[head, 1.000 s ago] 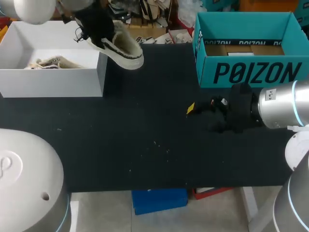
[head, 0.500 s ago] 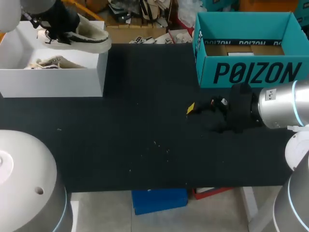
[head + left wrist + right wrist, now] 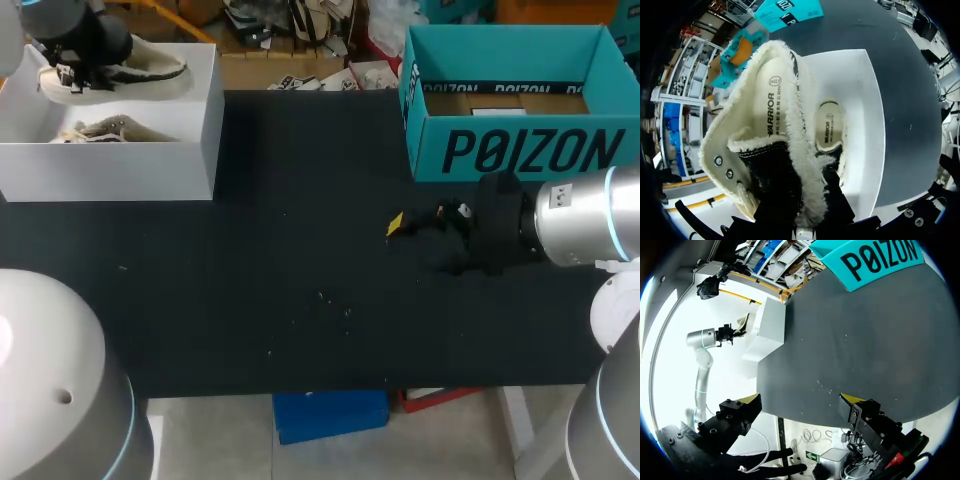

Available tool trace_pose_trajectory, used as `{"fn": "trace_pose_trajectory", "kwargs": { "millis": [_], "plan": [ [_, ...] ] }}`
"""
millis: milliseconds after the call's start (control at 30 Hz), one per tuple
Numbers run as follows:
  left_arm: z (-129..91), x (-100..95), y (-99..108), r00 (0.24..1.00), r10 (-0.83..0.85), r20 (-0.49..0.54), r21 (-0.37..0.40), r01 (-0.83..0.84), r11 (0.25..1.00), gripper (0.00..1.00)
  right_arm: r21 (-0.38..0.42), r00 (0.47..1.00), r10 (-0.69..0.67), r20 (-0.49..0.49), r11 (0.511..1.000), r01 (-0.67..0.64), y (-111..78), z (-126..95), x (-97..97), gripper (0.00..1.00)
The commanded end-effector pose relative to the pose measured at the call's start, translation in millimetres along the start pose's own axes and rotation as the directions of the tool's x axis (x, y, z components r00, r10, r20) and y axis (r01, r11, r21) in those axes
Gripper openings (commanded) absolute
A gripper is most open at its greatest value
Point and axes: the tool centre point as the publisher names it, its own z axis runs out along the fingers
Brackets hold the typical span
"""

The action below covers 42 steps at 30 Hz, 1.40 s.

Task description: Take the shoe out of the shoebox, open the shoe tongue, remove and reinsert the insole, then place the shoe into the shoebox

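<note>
Left jaws clamped on the fleece-lined shoe (image 3: 775, 150) at its black upper; the fingertips are buried in the lining. White shoebox (image 3: 867, 125) sits under and ahead of them, with a second shoe (image 3: 829, 127) lying inside. Right jaws stand wide apart with nothing between them, well above the black tabletop (image 3: 855, 340). Teal box (image 3: 875, 260) well ahead.

open mat (image 3: 300, 230) between white box (image 3: 110, 160), teal box (image 3: 520, 150)
</note>
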Motion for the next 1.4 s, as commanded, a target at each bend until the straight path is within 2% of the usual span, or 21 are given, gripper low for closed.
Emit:
{"fn": "trace_pose_trajectory", "kwargs": {
  "millis": [33, 267, 300, 500, 833, 1200, 1300, 1333, 1367, 1400],
  "plan": [
    [18, -19.9, 8, 1.0, 0.0, -0.012, 0.0, 0.0, 1.0, 0.0, 0.001, 1.0, 0.0, 0.0, 1.0, 0.0, -0.2, 0, 0.1, 1.0],
    [46, -33.5, 22, 1.0, -0.011, -0.026, -0.016, 0.01, 1.0, 0.0, 0.001, 1.0, 0.0, 0.0, 1.0, 0.0, -0.2, 0, 0.1, 1.0],
    [52, -35.4, 26, 1.0, -0.006, -0.027, -0.037, 0.005, 0.999, 0.0, 0.001, 1.0, 0.0, 0.0, 1.0, 0.0, -0.2, 0, 0.1, 1.0],
    [73, -39.7, 36, 0.999, -0.025, -0.025, -0.046, 0.023, 0.999, 0.0, 0.001, 1.0, 0.0, 0.0, 1.0, 0.0, -0.2, 0, 0.1, 1.0],
    [112, -30.5, 39, 0.998, -0.043, -0.055, -0.057, 0.04, 0.998, 0.0, 0.001, 1.0, 0.0, 0.0, 1.0, 0.0, -0.2, 0, 0.1, 1.0],
    [138, -24.3, 41, 0.997, -0.054, -0.059, -0.075, 0.049, 0.996, 0.0, 0.001, 1.0, 0.0, 0.0, 1.0, 0.0, -0.2, 0, 0.1, 1.0],
    [139, -24.3, 42, 0.997, -0.055, -0.056, -0.081, 0.051, 0.995, 0.0, 0.001, 1.0, 0.0, 0.0, 1.0, 0.0, -0.2, 0, 0.1, 1.0],
    [140, -24.2, 42, 0.997, -0.053, -0.058, -0.081, 0.048, 0.996, 0.02, 0.001, 1.0, 0.0, 0.0, 1.0, 0.0, -0.2, 0, 0.1, 1.0],
    [140, -24.1, 42, 0.997, -0.052, -0.059, -0.082, 0.047, 0.996, 0.13, 0.001, 1.0, 0.0, 0.0, 1.0, 0.0, -0.2, 0, 0.1, 1.0],
    [140, -24.0, 42, 0.997, -0.051, -0.06, -0.082, 0.046, 0.996, 0.29, 0.001, 1.0, 0.0, 0.0, 1.0, 0.0, -0.2, 0, 0.1, 1.0]
  ]
}}
